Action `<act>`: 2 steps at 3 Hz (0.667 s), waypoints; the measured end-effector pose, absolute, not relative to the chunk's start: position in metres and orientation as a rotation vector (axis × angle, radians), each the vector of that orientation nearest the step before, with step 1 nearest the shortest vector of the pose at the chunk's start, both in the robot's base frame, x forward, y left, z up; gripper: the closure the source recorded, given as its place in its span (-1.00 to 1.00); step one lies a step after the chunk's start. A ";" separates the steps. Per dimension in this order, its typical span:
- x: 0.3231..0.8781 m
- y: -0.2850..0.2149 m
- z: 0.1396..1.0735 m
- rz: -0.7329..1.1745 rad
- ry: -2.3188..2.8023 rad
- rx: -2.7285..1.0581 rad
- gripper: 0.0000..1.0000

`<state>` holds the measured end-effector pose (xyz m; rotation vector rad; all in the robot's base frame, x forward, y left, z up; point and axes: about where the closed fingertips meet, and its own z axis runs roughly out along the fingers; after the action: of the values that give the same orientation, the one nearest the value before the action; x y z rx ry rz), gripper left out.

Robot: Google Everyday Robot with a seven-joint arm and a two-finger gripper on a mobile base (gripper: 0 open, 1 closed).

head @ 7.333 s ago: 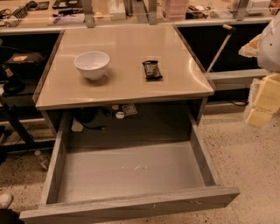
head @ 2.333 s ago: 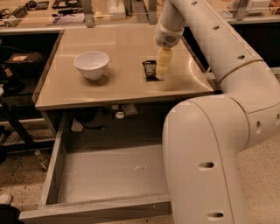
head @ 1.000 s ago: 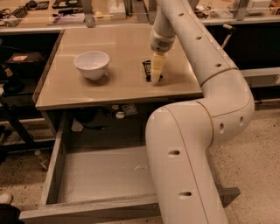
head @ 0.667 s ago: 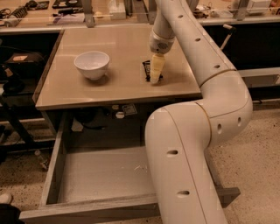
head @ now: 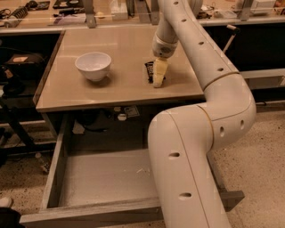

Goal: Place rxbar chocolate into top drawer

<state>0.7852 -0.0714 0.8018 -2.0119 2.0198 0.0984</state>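
The rxbar chocolate (head: 149, 71), a small black-wrapped bar, lies on the tan tabletop (head: 120, 49) to the right of the middle. My gripper (head: 159, 76) points down and sits on the bar's right side, covering most of it. The bar still rests on the table. The top drawer (head: 100, 180) is pulled wide open below the table's front edge. Its flat grey bottom is bare but for a black cable and small white items at the back, and my arm covers its right part.
A white bowl (head: 93, 66) stands on the left of the tabletop. My thick white arm (head: 191, 147) rises from the lower right in front of the drawer. A cluttered counter (head: 67, 11) runs along the back. Dark shelving (head: 18, 67) stands to the left.
The arm came into view, reached over the table and lowered the gripper onto the bar. Over the last second it has barely moved. The bar and the bowl have stayed in place.
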 end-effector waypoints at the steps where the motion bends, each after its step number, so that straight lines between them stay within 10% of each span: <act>1: 0.790 -0.076 0.801 0.064 2.008 -2.018 -0.63; 2: 0.790 -0.078 0.804 0.050 2.005 -2.023 -0.16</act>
<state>0.7901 -0.0780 0.8036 -2.0232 2.0047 0.0503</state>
